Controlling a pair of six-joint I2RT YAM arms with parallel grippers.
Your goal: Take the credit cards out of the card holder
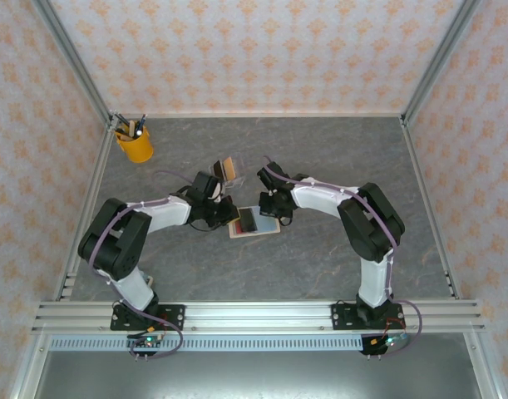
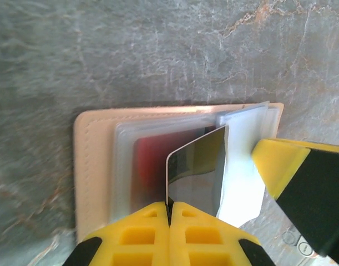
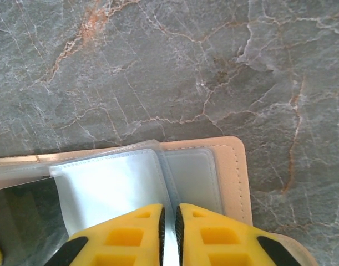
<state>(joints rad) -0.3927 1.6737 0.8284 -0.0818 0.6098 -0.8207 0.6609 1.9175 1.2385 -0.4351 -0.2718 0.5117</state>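
Card holder (image 1: 255,223) lies open on the grey table (image 1: 337,266), between the arms. Left gripper (image 2: 169,208) is pinched tight on a dark credit card (image 2: 200,172) tilted up off the sleeves. Right gripper (image 3: 168,213) is letting go of a clear sleeve page (image 3: 108,188), and a red card (image 2: 150,160) sits pocketed.

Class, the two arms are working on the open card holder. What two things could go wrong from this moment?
1. The left gripper pinches the dark card by one edge only, so it may slip from the jaws as it is pulled out.
2. The right gripper is letting go of the clear sleeve, so the card holder could lift or drag along with the card.
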